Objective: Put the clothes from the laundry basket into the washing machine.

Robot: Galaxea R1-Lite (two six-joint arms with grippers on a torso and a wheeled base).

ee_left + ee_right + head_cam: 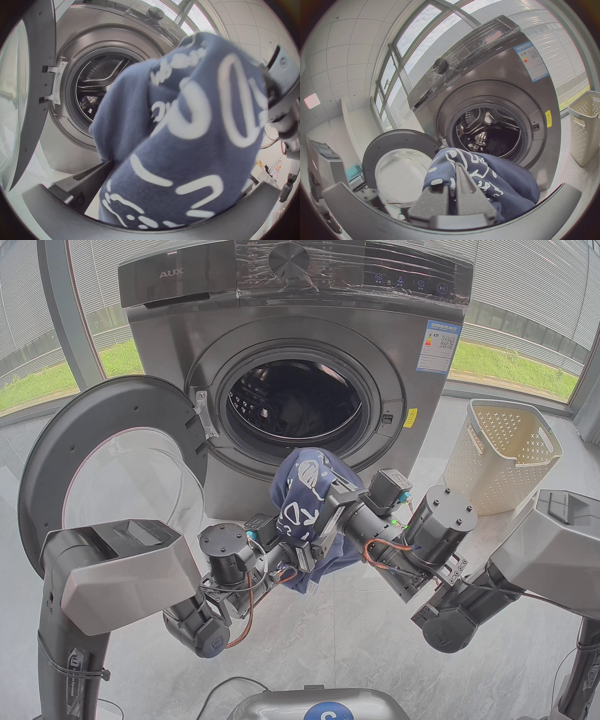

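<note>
- Angling in from the left, the left arm places the left gripper (306, 555) low in front of the washer, against the underside of a navy-blue cloth garment with white printed lettering (300, 490). The cloth covers it, so whether its grip is closed cannot be told.
- The garment hangs bunched between the two grippers, in the air just before and below the round drum opening (294, 399), outside the machine.
- Coming in from the right, the right arm slopes up and inward. The right gripper (453, 176) has its dark fingers drawn narrow, pinching a fold of the garment near its top.
- At the far left, the round dark-grey door with a clear window (81, 421) stands swung fully open on its hinge.
- Behind the arms stands the grey front-loading washing machine (175, 340). Something dark lies inside the drum.
- At the right, well apart from the garment, a cream perforated plastic laundry basket (481, 477) stands upright on the grey tiled floor (350, 640) beside the machine.
</note>
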